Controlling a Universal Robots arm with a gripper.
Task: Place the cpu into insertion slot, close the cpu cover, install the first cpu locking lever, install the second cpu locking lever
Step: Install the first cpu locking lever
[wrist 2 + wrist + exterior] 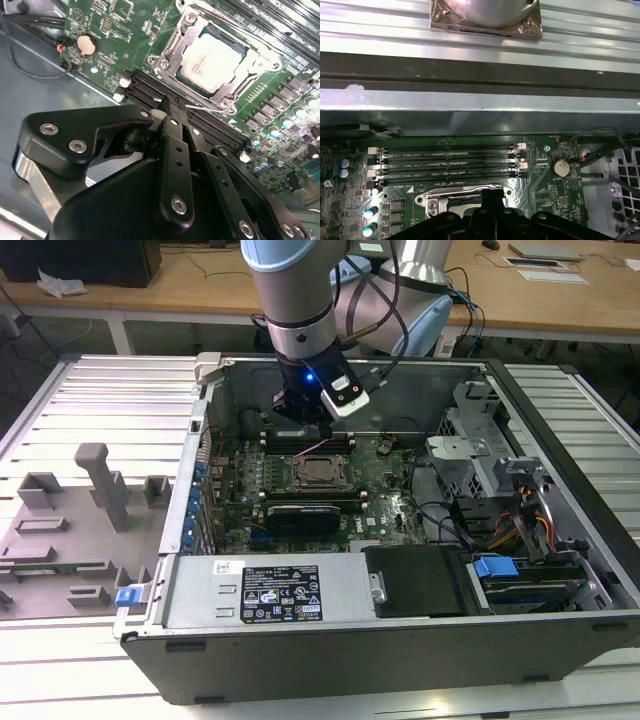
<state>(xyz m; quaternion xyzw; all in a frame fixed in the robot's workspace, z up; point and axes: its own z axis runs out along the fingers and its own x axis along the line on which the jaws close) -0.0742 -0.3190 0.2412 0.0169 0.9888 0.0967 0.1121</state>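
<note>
The cpu (212, 62), a small flat square chip with a silvery-grey metal top, is seen lying level in the insertion slot (226, 102), a square socket on the green board just beside the long black memory slots. The cpu cover (172, 57), a thin dark-silver frame plate, is laid flat over the socket, and the chip's top is shown through its large square window. In the exterior view, the cpu (322, 475) is found near the middle of the board inside the open computer case. In the first wrist view, part of the insertion slot (465, 196) is seen next to the memory slots.
</note>
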